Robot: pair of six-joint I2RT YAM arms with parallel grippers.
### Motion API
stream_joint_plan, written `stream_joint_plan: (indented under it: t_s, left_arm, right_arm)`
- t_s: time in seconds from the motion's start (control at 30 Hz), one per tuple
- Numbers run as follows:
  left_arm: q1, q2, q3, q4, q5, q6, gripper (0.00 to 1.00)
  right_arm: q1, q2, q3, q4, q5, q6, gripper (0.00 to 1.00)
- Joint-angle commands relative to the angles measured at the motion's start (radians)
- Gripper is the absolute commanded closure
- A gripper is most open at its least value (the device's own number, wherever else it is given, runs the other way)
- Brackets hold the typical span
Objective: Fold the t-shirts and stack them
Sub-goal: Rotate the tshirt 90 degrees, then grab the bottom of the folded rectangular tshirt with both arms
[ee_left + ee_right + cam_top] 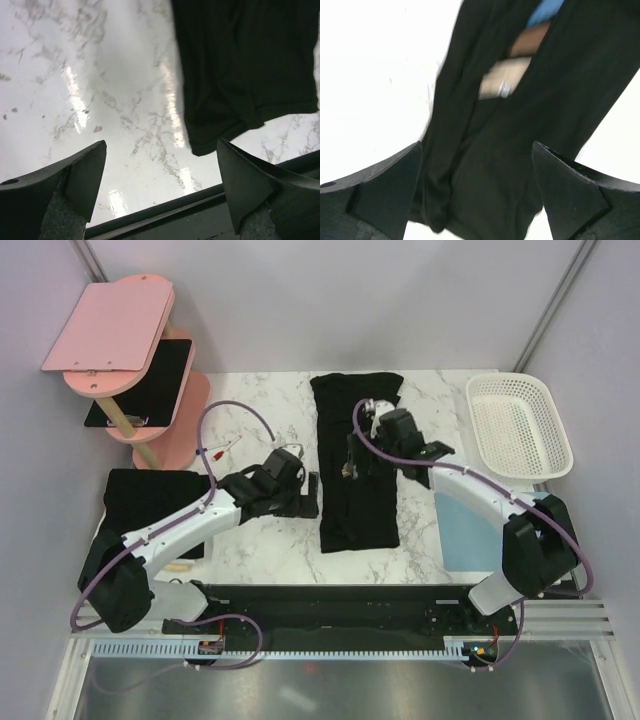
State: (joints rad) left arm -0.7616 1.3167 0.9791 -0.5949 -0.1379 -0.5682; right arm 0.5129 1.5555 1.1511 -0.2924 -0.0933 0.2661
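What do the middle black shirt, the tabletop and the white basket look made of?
T-shirt: soft matte fabric, limp with folds. Table: glossy marble-look top, grey veins and glare; stone or laminate, unclear. Basket: probably moulded white plastic, slotted walls.

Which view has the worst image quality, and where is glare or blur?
Right wrist view is worst: white marble tabletop burnt out, black fabric t-shirt and its blue-tan print blurred; left wrist view: glare streaks on the marble; top external view: even light, sharp.
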Motion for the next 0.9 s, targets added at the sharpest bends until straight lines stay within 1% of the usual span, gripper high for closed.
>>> stream_joint_plan:
  t_s: [0.0, 0.03, 0.07, 0.1, 0.13, 0.2, 0.27, 0.37, 0.57, 0.77, 0.8, 0.87]
  left_arm:
    - [0.172, -0.013, -0.129, 0.075, 0.191, -0.065, 0.02]
    - [0.245, -0.013, -0.155, 0.128, 0.289, -0.065, 0.02]
    - [0.281, -0.010, -0.204, 0.157, 0.344, -0.059, 0.02]
    - [0.312, 0.001, -0.221, 0.176, 0.395, -0.056, 0.02]
    - [0.359, 0.025, -0.243, 0.197, 0.462, -0.052, 0.02]
    - [0.384, 0.061, -0.246, 0.199, 0.489, -0.029, 0.01]
    - [0.403, 0.094, -0.252, 0.205, 0.503, -0.021, 0.01]
    - [0.407, 0.113, -0.261, 0.222, 0.505, -0.022, 0.01]
    - [0.407, 0.130, -0.273, 0.227, 0.482, -0.015, 0.01]
    - [0.409, 0.142, -0.289, 0.233, 0.478, -0.012, 0.02]
    - [0.407, 0.144, -0.293, 0.236, 0.480, -0.013, 0.02]
    - [0.407, 0.145, -0.292, 0.237, 0.478, -0.010, 0.02]
  right_arm:
    - [0.157, -0.092, -0.125, -0.050, 0.247, 0.013, 0.09]
    - [0.183, -0.097, -0.140, -0.057, 0.276, 0.019, 0.24]
    - [0.228, -0.109, -0.155, -0.063, 0.303, 0.037, 0.27]
    - [0.248, -0.113, -0.186, -0.065, 0.319, 0.044, 0.29]
    - [0.269, -0.118, -0.200, -0.065, 0.366, 0.053, 0.35]
    - [0.320, -0.120, -0.224, -0.067, 0.385, 0.071, 0.37]
    - [0.367, -0.118, -0.237, -0.070, 0.414, 0.093, 0.37]
    - [0.407, -0.114, -0.248, -0.074, 0.431, 0.108, 0.37]
    - [0.446, -0.112, -0.241, -0.086, 0.431, 0.140, 0.38]
    - [0.495, -0.055, -0.223, -0.093, 0.446, 0.166, 0.45]
    - [0.503, -0.049, -0.218, -0.094, 0.449, 0.171, 0.51]
    - [0.522, -0.032, -0.208, -0.094, 0.460, 0.179, 0.53]
